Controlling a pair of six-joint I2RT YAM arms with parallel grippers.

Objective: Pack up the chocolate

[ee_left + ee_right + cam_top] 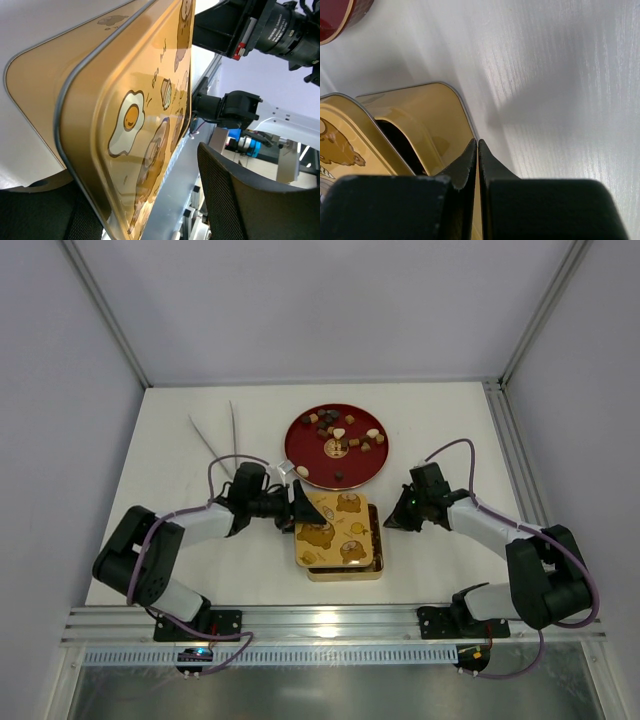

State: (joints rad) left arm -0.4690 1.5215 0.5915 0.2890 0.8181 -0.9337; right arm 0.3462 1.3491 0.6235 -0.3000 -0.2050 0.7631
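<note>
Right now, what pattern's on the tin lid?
Tin lid: gold, cartoon fried-egg prints; left wrist view.

On my feed I see a white tabletop (180, 440) boxed in by plain pale-grey walls (320, 300) at the back, L and R, w/ alu frame posts (105, 312) slanting up from both rear corners. A ribbed alu rail (330, 625) runs along the near edge. Light's even & diffuse, only soft shadows on the tabletop.

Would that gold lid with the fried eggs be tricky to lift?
Probably stiff and light: the lid looks like thin pressed metal. Its glossy face may slip in a grip. Sitting askew on its tin, it likely lifts freely.
</note>
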